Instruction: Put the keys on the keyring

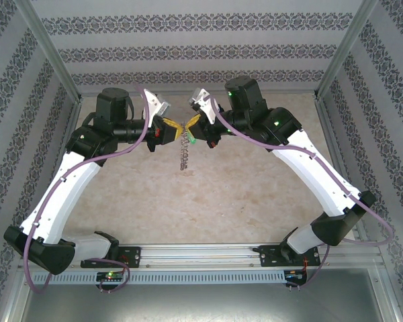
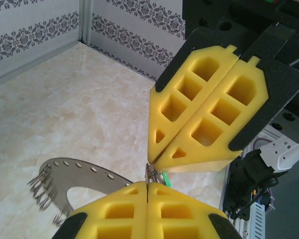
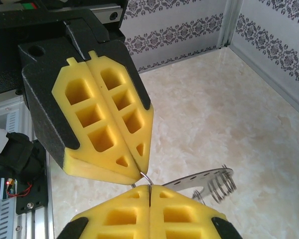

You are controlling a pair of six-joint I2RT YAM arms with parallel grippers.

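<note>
Left to right: your left end effector [image 2: 147, 188] is fully shut, pads flush, meeting the right one tip to tip above the worktop [image 2: 65, 109]. The keyring [image 2: 89, 173] hangs just beneath that meeting point. The key [image 2: 164, 178] sits against the tips. Your right end effector [image 3: 149, 188] is equally shut. You cannot tell which one pinches which piece.
</note>
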